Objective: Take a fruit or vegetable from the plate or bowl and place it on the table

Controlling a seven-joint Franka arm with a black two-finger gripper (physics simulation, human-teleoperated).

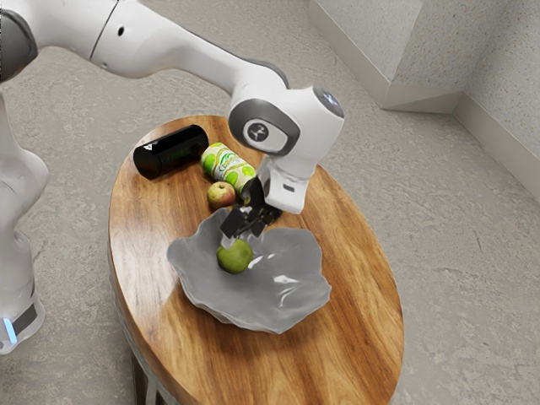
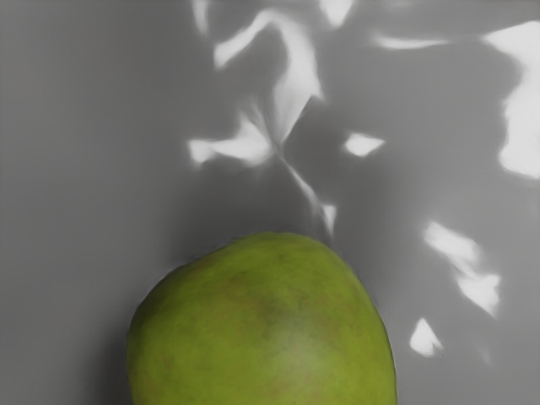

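Hand (image 1: 241, 237) is right above the green fruit (image 1: 234, 256), pointing down at it. Can't tell if the hand is open, closed or gripping the fruit. Fruit is within the gray wavy-rimmed bowl (image 1: 291, 295), off-center, toward the exterior view's left; can't confirm whether it's touching the bowl. Wrist view: fruit big and close under the hand, shiny gray bowl surface behind it, bright reflections on the gray.

Bowl sits on the oval wooden table (image 1: 359, 316). Outside the bowl, also on the table: red-yellow apple (image 1: 221, 195) near the rim, green-and-white can (image 1: 226, 164) on its side just beside the apple, black cylinder (image 1: 171, 152) on its side near the can. Arm (image 1: 181, 51) comes in from the exterior view's upper left.
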